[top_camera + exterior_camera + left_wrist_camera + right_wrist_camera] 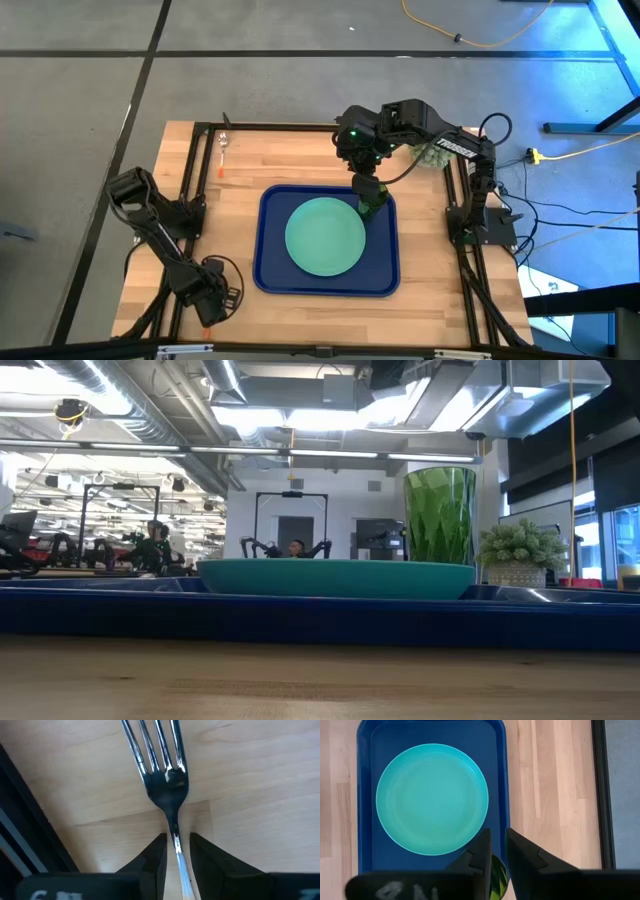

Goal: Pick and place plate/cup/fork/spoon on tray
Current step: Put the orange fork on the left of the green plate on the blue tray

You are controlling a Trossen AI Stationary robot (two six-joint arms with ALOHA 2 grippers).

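The fork point(165, 775) lies flat on the wood near the table's near left corner. My left gripper point(177, 840) points down over it, open, one finger on either side of the fork's thin neck without touching it. The mint-green plate point(325, 236) rests in the dark-blue tray point(268, 280). The dark-green cup point(439, 515) stands upright in the tray's far right corner beside the plate. High above the cup, my right gripper point(497, 837) hangs with a narrow gap between its fingers and nothing in it. The spoon point(221, 152) lies at the table's far left.
A spiky pale-green ball plant point(520, 550) in a pot stands at the table's far right, behind the right arm. A black metal frame point(190, 180) runs along the table's edges. Bare wood shows to the tray's left and along the near edge.
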